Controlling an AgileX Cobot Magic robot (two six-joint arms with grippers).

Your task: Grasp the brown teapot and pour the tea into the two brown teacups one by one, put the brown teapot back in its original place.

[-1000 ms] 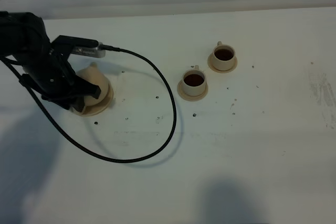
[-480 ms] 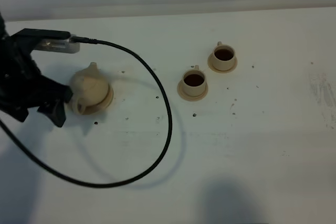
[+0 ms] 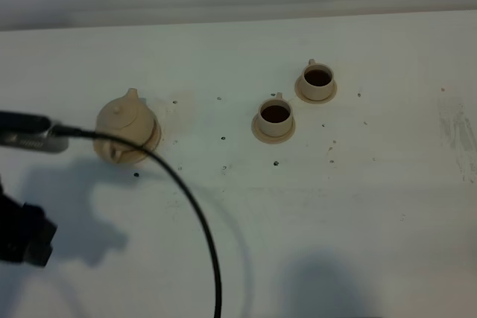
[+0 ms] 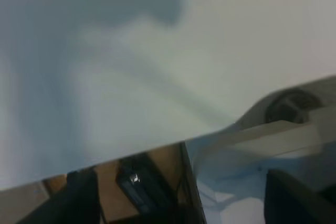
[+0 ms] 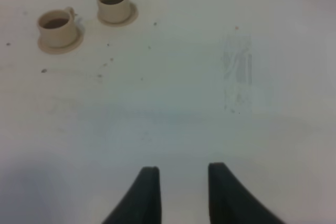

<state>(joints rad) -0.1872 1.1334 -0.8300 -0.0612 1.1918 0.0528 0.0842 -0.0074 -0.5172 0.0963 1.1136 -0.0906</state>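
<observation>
- Brown teapot (image 3: 125,126) sits upright on its wide saucer (image 3: 153,141) at the left of the white surface (image 3: 358,206), lid on, nothing touching it. Handle side faces the near edge, spout points toward the far edge.
- Two brown teacups, each on its own small saucer, stand right of the pot and well apart from it: the nearer cup (image 3: 275,117) and the farther cup (image 3: 318,80). Both show a dark pool inside, which I take for tea (level hard to judge from above).
- Right wrist view confirms both cups (image 5: 56,26) (image 5: 114,2) dark inside, upright, no spill visible around them.
- Left arm is off at the near-left corner of the overhead view: only a dark block (image 3: 26,236) and a camera cable (image 3: 190,214) looping across the surface show. Its tool is only partly visible there, and the left wrist view is a blur of surface and room beyond, so I cannot tell from the pictures how its tips stand. It holds nothing that I can see.
- Right tool (image 5: 179,192) hangs above bare surface on the right side, far from the cups, dark tips drawn close with a narrow gap, nothing between them.
- Judgement: pouring into both cups looks done, and the pot is back on its saucer. Nothing of the task appears left, save the arm clearing away.
</observation>
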